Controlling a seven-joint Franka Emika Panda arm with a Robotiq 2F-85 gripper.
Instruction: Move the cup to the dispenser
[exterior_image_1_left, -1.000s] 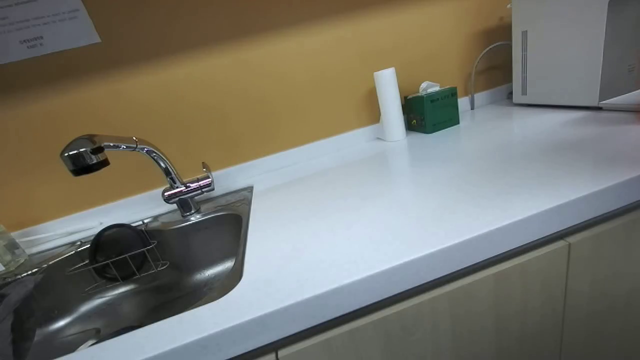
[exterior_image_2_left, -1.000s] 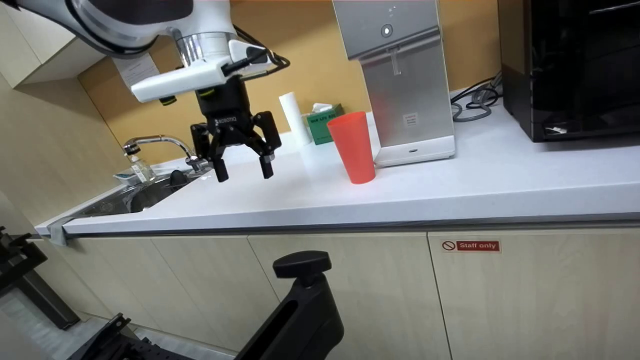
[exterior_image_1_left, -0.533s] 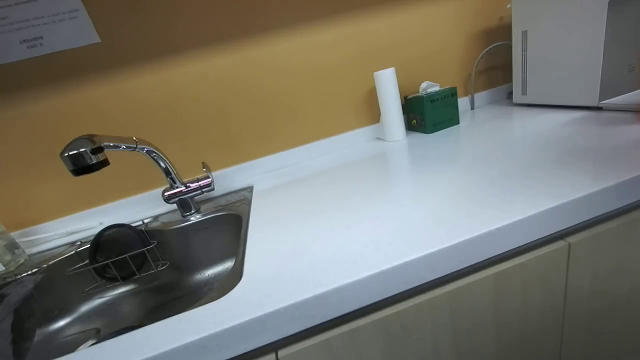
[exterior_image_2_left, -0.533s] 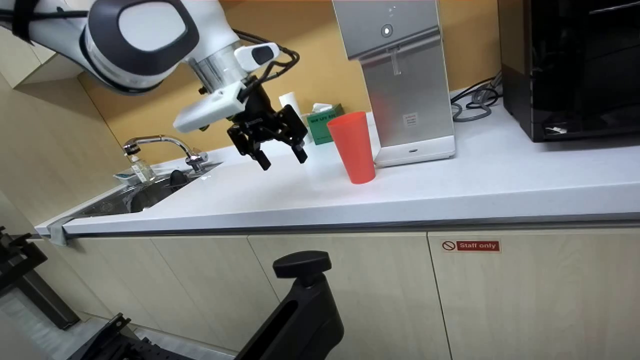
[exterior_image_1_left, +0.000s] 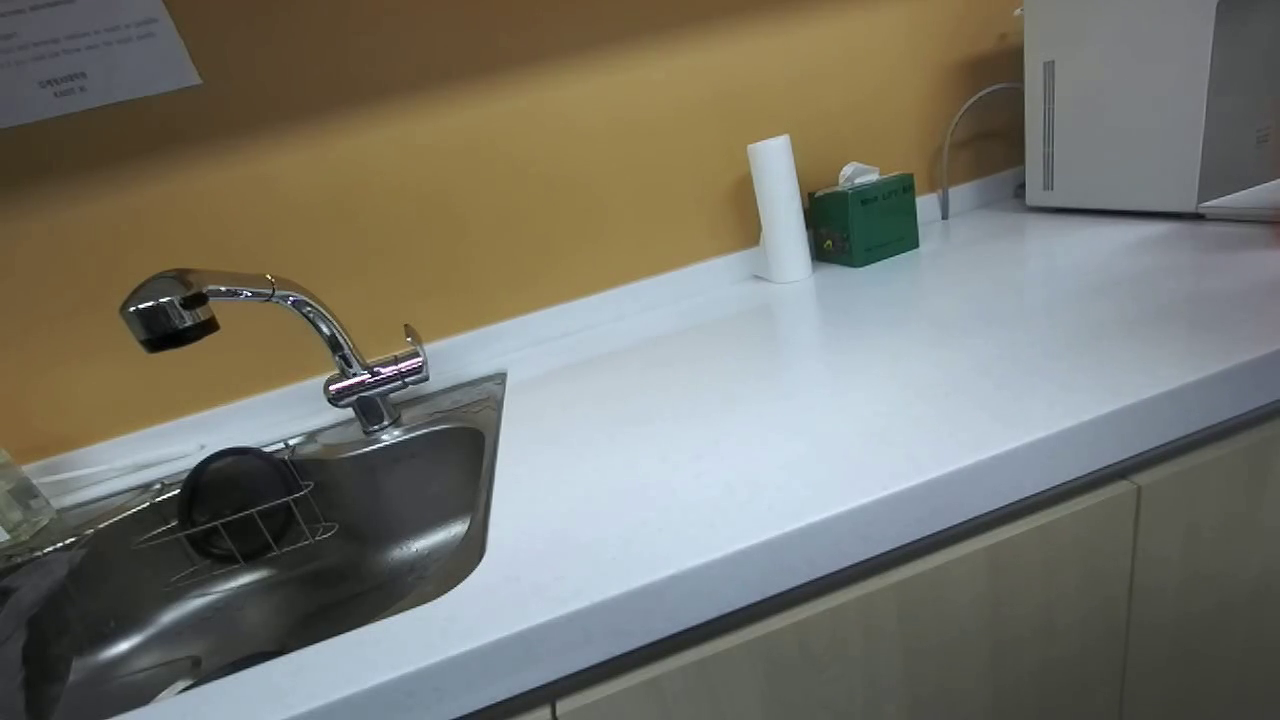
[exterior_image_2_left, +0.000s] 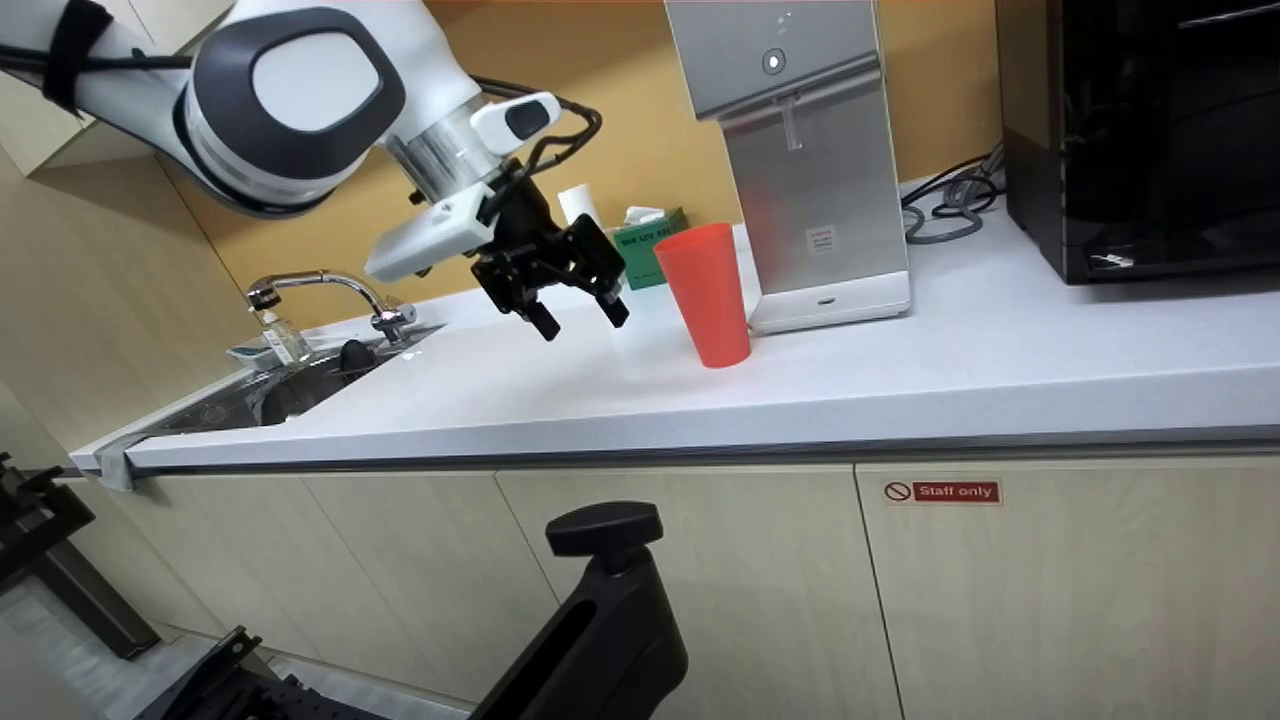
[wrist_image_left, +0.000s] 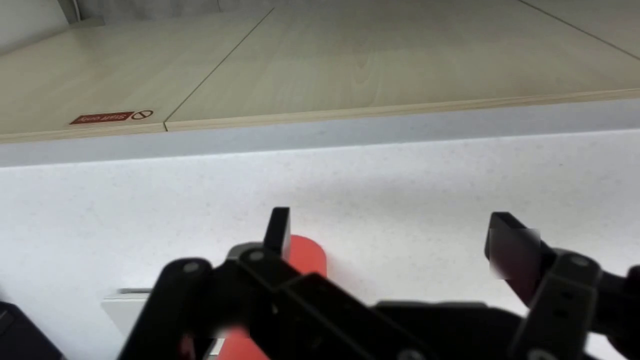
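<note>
Cup just left of dispenser in an exterior view, both on worktop.
Tissue box behind cup; sink far left in worktop; hand above worktop, left of cup.

Free room over front counter up to cup, dispenser just beyond

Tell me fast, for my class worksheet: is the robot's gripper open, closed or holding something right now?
Gripper: open, holding nothing; the red cup stands on the counter, not gripped.
</note>
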